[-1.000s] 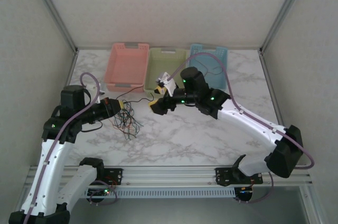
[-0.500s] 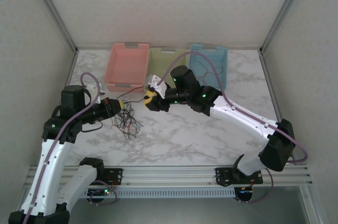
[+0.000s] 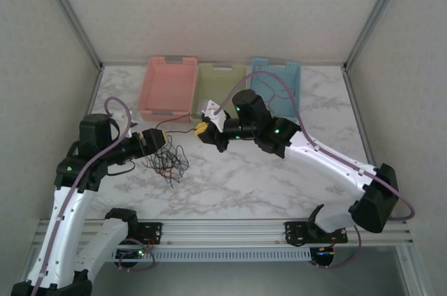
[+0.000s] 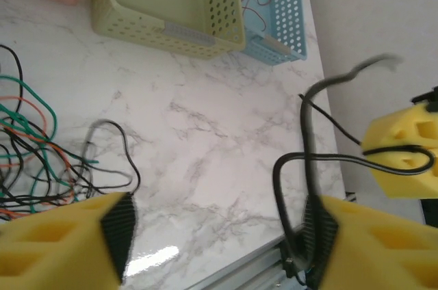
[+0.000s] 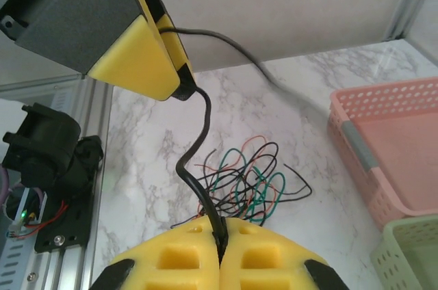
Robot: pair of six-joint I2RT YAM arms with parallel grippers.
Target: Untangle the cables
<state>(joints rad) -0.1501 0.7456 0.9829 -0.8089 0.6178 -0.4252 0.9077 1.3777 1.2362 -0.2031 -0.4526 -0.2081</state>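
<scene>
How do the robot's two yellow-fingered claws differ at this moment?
The left gripper stands wide open, while the right gripper is shut tight. The right one pinches a thin black cable; the left one clamps nothing, though that cable runs beside one of its fingers. The left sits by the tangled pile of thin coloured cables; the right is nearer the pale green plastic basket. Both have blocky yellow fingers.
</scene>
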